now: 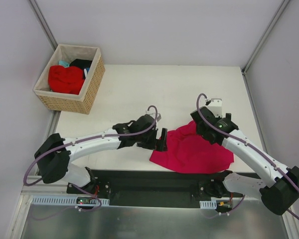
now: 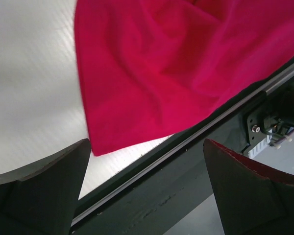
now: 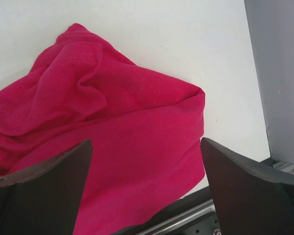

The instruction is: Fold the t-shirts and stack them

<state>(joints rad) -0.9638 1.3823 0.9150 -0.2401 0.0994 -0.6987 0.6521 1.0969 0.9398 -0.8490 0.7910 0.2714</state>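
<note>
White table (image 1: 139,89) carries one crumpled pink t-shirt (image 1: 194,149) at its near edge, right of centre, not yet folded. Your left fingers (image 2: 36,196) and right fingers (image 3: 39,191) flank it, spread wide, holding nothing. The red t-shirt (image 1: 65,78), black t-shirt (image 1: 82,63) and teal t-shirt (image 1: 63,63) sit in the basket (image 1: 70,103), far left. No stack exists; you have nearly everything left to do.

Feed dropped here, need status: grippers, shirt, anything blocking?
Left gripper open, empty, beside crimson-pink t-shirt. Right gripper open, empty, over it. Shirt crumpled at near edge of table. Nothing blocking; basket far left.
</note>
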